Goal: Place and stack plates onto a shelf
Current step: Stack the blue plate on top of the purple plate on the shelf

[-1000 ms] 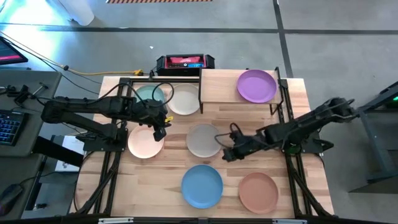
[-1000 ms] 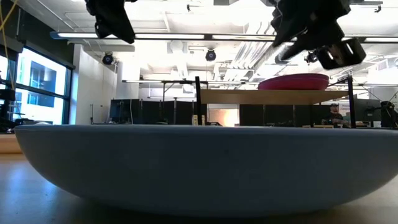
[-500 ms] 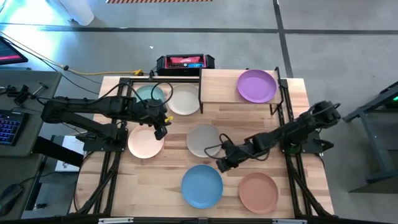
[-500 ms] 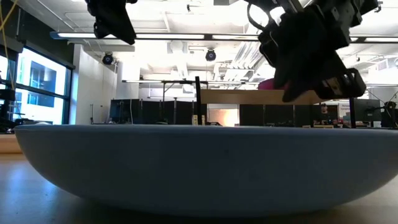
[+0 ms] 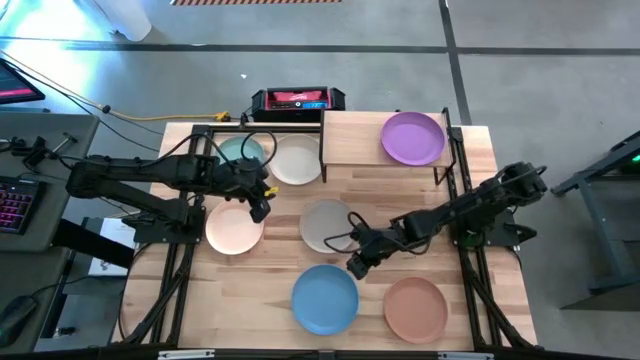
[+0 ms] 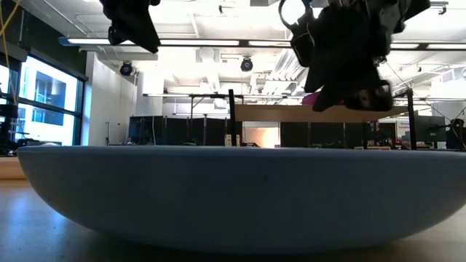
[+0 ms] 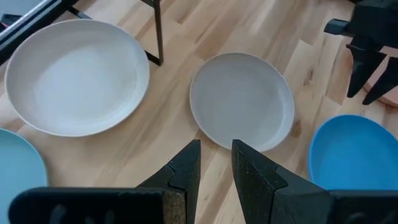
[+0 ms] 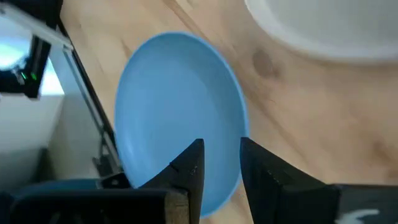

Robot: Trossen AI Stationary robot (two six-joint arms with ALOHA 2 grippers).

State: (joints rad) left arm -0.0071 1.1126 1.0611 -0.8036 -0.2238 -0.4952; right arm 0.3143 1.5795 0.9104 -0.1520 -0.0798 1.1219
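Six plates lie flat on the tabletop: teal, cream-white, peach-pink, grey, blue and terracotta. The purple plate sits on the shelf; in the low view a magenta edge shows on the shelf too. My right gripper hovers over the blue plate's far right rim, narrowly open and empty. My left gripper hangs above the peach-pink plate's far right edge, narrowly open and empty.
A black and red box stands past the table's far edge. The shelf's black legs stand beside the cream-white plate. The shelf's left half is bare. Bare wood lies between the grey plate and the blue plate.
My right gripper has moved toward the table's near left and down, from beside the grey plate's right edge to over the blue plate's far right rim. The plates have stayed in place.
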